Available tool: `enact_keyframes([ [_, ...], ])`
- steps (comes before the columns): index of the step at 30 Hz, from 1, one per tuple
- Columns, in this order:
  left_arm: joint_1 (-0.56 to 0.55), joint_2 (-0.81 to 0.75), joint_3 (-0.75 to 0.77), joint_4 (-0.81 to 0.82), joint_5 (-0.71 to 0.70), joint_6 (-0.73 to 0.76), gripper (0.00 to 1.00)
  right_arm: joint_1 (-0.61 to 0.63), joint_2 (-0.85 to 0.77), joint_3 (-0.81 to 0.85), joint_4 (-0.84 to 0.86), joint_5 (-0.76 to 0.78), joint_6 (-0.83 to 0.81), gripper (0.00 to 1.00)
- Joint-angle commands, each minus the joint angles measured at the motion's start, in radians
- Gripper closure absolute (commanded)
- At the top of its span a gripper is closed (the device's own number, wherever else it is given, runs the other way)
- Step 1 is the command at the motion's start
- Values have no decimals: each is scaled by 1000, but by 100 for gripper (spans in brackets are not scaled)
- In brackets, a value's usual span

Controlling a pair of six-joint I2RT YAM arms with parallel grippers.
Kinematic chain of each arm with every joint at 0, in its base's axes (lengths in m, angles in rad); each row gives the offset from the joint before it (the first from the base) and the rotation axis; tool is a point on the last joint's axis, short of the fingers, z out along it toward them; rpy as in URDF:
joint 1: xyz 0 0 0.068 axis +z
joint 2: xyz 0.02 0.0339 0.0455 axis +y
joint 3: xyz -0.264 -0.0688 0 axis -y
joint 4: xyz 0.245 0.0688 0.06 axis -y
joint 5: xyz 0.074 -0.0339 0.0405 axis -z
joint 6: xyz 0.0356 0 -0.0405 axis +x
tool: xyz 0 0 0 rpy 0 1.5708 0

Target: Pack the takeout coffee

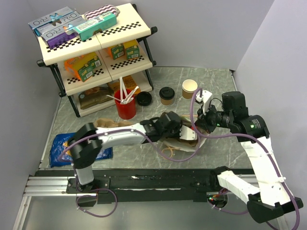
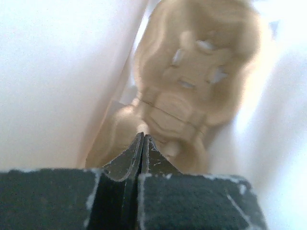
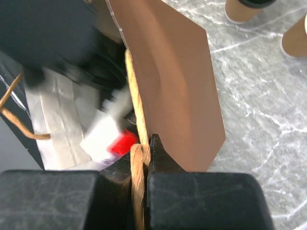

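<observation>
You face a grey marbled desk (image 1: 225,81). A three-tier shelf rack (image 1: 79,52) stands at its rear left, with boxes and cartons on every tier. Just in front of the rack stands a red cup (image 1: 125,109) of white sticks. To its right sit a loose black lid (image 1: 144,98), the takeout coffee (image 1: 166,95) and an unlidded tan cup (image 1: 189,89). A paper bag (image 1: 181,143) lies at centre and a blue packet (image 1: 60,143) at near left.

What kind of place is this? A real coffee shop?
Probably a pretend one, built for robot practice. A shelf rack holds snack boxes, the takeout coffee and a red cup of sticks stand on a table, and two robot arms are bolted at its edge.
</observation>
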Motion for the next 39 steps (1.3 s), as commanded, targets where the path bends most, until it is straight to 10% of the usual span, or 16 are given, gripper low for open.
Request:
enact_keyframes([
  [1,27,-214,-56,112,240,-115,99,3,-35,-11,-48,33,27,100],
  [7,28,-353,-89,200,431,-186,95,5,-42,-20,-45,27,18,100],
  [15,58,-605,-196,163,354,-218,98,15,-56,19,-62,21,-14,100],
  [27,88,-836,-290,-193,375,-2,32,32,-49,0,-48,-35,-36,100],
  [32,104,-767,-227,-239,362,-9,31,29,-18,57,15,39,-1,42],
  [39,119,-739,-141,-233,305,-98,28,26,45,238,48,67,24,20],
])
